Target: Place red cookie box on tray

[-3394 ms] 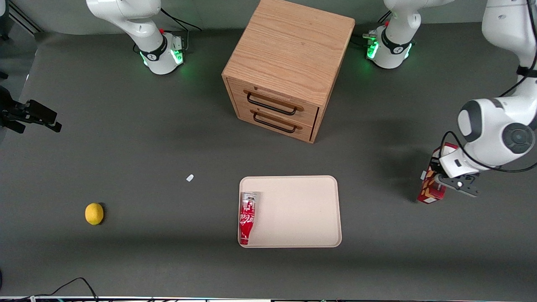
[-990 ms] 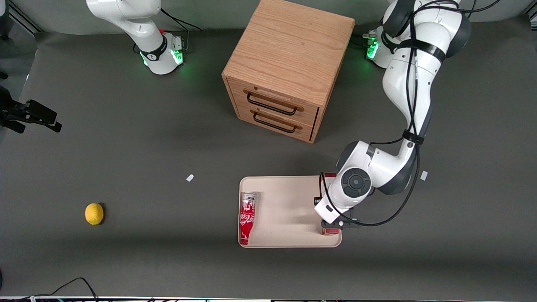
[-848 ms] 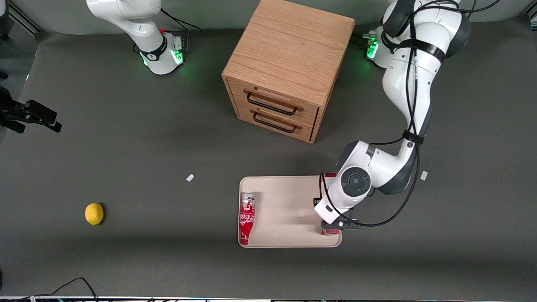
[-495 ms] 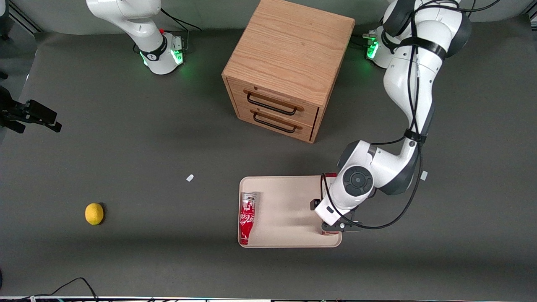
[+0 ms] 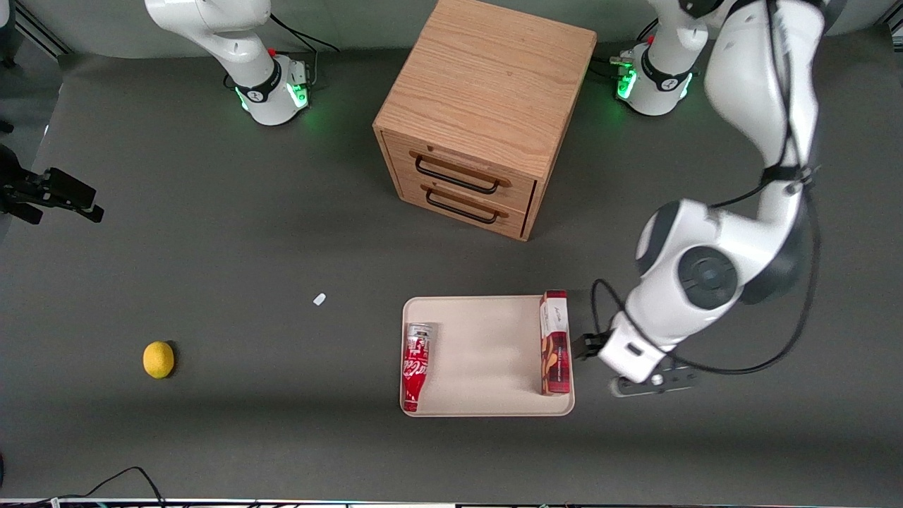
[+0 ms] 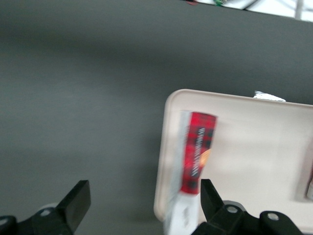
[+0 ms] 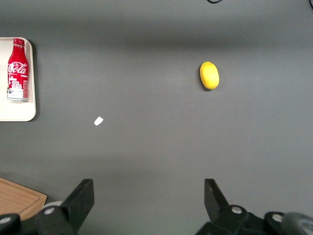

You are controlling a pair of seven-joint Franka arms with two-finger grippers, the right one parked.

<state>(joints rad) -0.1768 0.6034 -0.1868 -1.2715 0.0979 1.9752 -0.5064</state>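
The gripper [image 5: 652, 384] has just let go and is pulling away off the tray [image 5: 487, 406], fingers spread and empty; the red cookie box [image 5: 554, 342] is lying along the tray's working-arm edge, so the placement looks done.

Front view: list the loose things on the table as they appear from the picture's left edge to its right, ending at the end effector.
Lemon → small white scrap → Coca-Cola bottle → red cookie box, both lying in the tray → end effector, open, above the table beside the tray.

front: high, looking down on whole table [image 5: 211, 233] | wrist cameras: near, facing down | all three share tray [image 5: 487, 406] [image 6: 164, 161] [image 7: 14, 115]
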